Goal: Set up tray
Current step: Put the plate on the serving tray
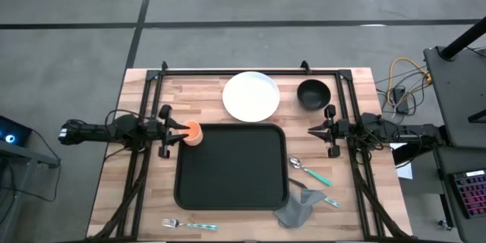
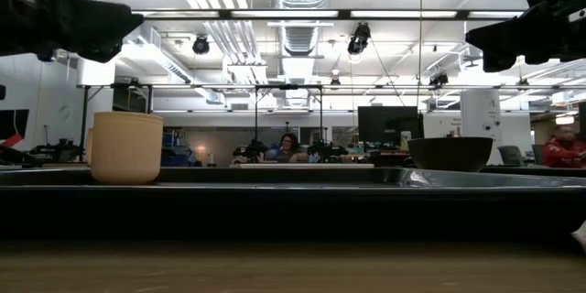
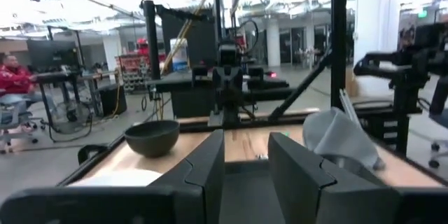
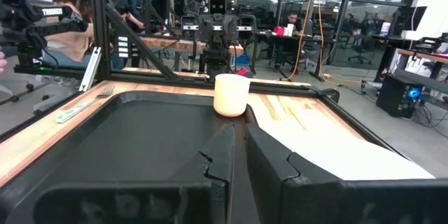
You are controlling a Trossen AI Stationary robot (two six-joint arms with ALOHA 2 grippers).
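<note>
While both arms reach level inward toward tray (image 1: 231,167), left tool (image 1: 184,131) unclenched above cup (image 1: 194,132); right tool (image 1: 311,130) clenched, empty.

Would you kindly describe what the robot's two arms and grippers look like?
Both arms are dark, slender and jointed, with black cables trailing along them. The left gripper and right gripper each carry two blocky, angular black fingers; no markings are visible.

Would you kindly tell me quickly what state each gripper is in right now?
Left gripper: open, holding nothing, above the orange cup.
Right gripper: shut, holding nothing, beside the tray.
</note>
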